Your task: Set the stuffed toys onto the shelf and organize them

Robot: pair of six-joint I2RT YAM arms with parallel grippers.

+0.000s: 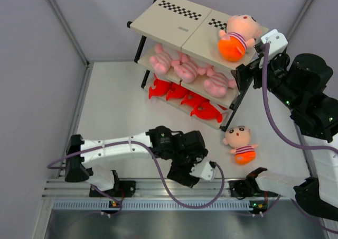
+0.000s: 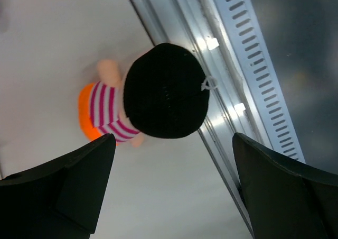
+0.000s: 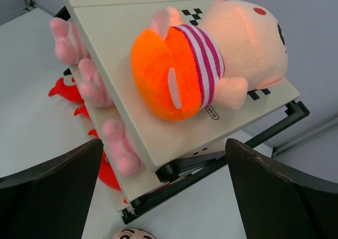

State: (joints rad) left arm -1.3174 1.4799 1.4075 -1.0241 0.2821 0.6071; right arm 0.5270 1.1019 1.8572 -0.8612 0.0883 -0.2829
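The shelf (image 1: 169,19), upper middle of the frame, has cream boards, black-and-white checkered strips and a thin black frame. The doll (image 1: 236,35) on it has peach skin, orange shorts and a pink-and-white striped shirt. The plush animals (image 1: 187,67) are pale pink. Lower down are red toys (image 1: 185,97). My left end effector (image 2: 174,162) has black fingers (image 2: 63,196).
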